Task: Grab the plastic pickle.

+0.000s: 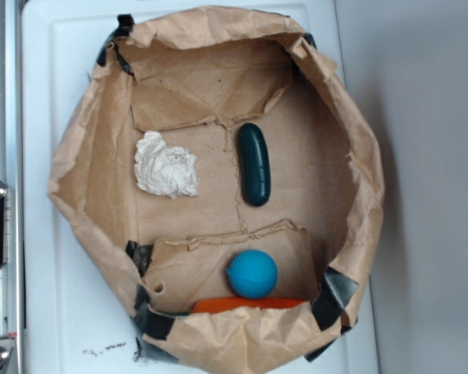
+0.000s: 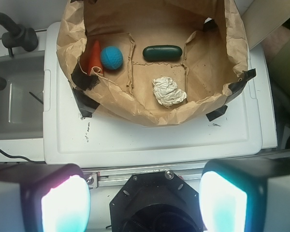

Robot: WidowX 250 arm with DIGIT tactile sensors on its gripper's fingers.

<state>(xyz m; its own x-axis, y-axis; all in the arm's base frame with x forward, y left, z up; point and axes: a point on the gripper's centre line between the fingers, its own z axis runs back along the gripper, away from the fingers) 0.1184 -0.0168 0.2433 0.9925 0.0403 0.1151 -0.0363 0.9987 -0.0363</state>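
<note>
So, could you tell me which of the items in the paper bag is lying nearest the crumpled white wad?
The plastic pickle, the dark green capsule just beside the crumpled white wad; the blue ball and orange carrot sit farther off.

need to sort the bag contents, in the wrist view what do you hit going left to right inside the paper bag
orange carrot-like item → blue ball → plastic pickle; the crumpled white paper overlaps the pickle's span, nearer the camera, so it has no clear place in the order.

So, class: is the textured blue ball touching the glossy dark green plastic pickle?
Apart. The exterior view shows bare brown paper between the ball and pickle.
</note>
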